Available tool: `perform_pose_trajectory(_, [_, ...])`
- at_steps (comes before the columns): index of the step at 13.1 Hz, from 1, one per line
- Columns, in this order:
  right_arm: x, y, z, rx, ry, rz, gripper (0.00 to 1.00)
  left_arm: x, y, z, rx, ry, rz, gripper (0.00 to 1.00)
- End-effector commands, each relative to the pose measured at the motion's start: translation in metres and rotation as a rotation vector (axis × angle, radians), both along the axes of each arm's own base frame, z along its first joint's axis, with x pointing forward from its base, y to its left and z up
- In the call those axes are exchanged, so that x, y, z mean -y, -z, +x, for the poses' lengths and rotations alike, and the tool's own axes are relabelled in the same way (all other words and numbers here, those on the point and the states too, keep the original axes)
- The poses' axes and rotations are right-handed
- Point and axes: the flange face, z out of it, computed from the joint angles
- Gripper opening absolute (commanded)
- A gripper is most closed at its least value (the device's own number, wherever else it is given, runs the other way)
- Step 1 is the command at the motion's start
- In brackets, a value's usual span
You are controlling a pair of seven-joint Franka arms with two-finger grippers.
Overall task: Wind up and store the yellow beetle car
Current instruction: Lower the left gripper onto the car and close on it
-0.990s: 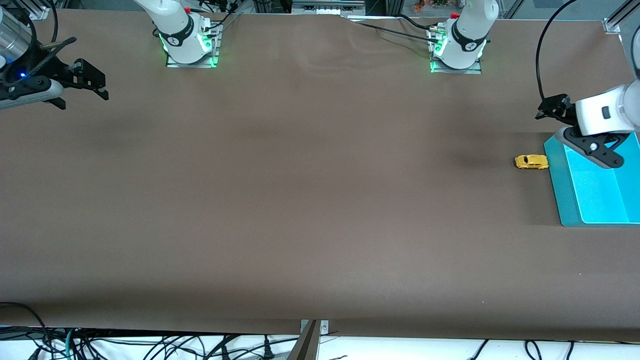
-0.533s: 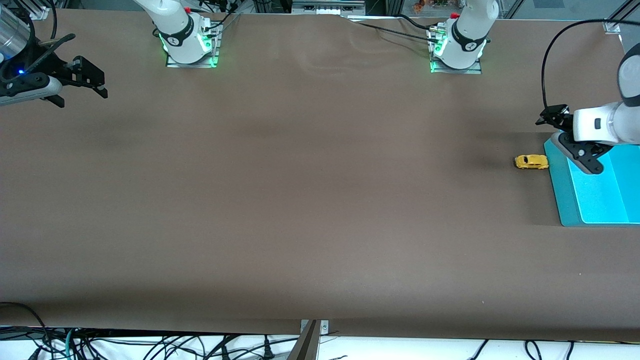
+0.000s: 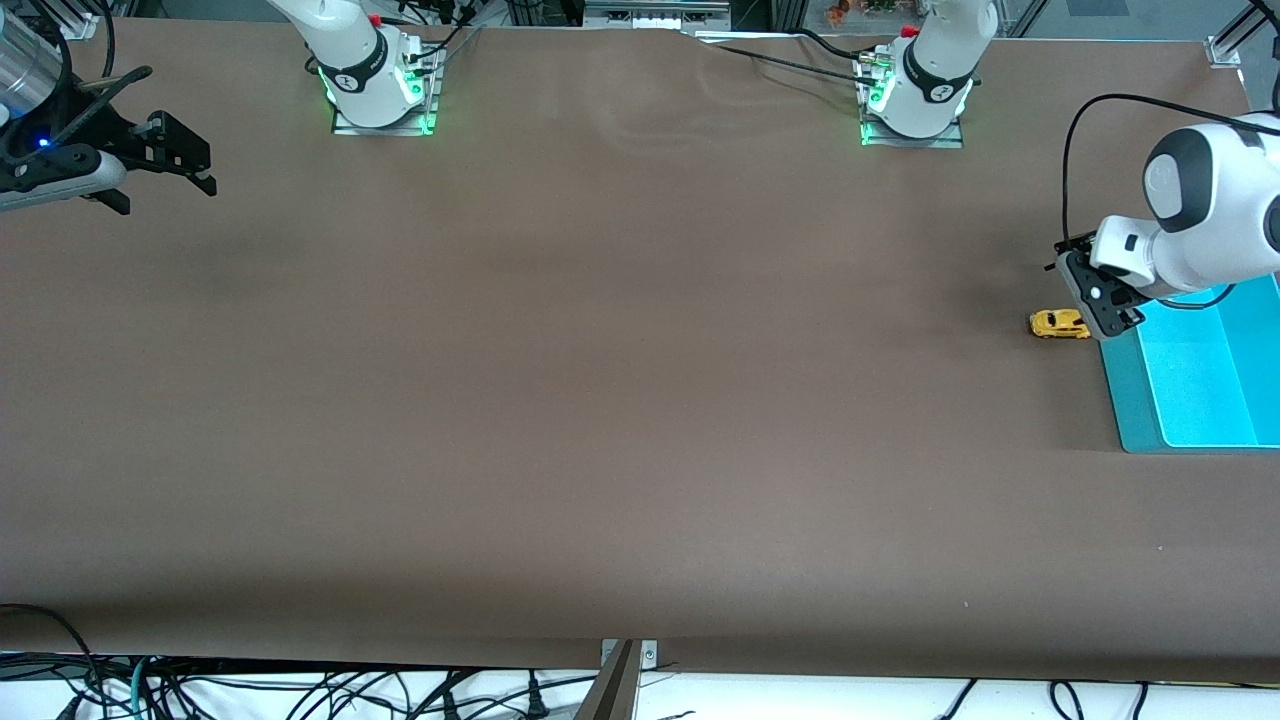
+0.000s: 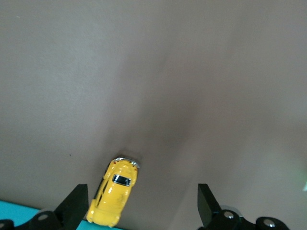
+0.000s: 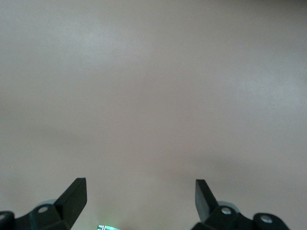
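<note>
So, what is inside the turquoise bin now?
The turquoise bin shows only bare floor; the left arm covers one corner. The yellow beetle car sits outside beside it.

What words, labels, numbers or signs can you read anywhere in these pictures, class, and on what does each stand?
No text can be read.
Round dark emblems on the two arm bases: too small to read.
Yellow beetle car: no lettering shows, in the front view or the left wrist view.
Turquoise bin, brown table: plain, no markings.
</note>
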Motion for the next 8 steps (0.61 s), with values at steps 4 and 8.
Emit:
perform_pose_trajectory(4, [0.000, -0.009, -0.006, 0.002, 0.012, -0.014, 1.00, -0.026, 0.045, -0.001, 0.085, 0.302, 0.025, 1.00])
perform_pose_trajectory(8, [0.000, -0.009, -0.006, 0.002, 0.010, -0.014, 1.00, -0.050, 0.073, -0.005, 0.104, 0.367, 0.065, 1.00])
